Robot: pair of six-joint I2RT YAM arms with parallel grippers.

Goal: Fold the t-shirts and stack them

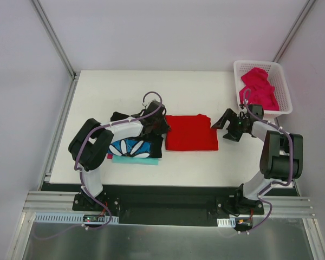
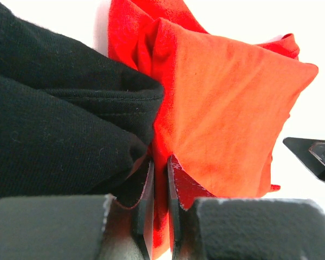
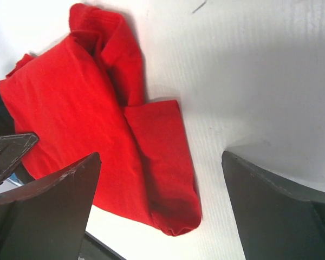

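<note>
The bright red t-shirt (image 1: 191, 132) lies folded mid-table; it also shows in the left wrist view (image 2: 227, 119) and the right wrist view (image 3: 81, 119). The black flower-print t-shirt (image 1: 134, 147) lies folded at its left and fills the left of the left wrist view (image 2: 54, 119). My left gripper (image 1: 163, 127) is shut on the red shirt's left edge (image 2: 160, 184). My right gripper (image 1: 223, 125) is open and empty just right of the red shirt, its fingers (image 3: 49, 200) wide apart over the shirt's near corner. The magenta-pink t-shirt (image 1: 258, 86) lies crumpled in the basket.
A white plastic lattice basket (image 1: 281, 81) stands at the table's back right corner. A teal cloth edge (image 1: 131, 160) shows under the black shirt. The table (image 1: 124, 92) is white, with grey walls on both sides.
</note>
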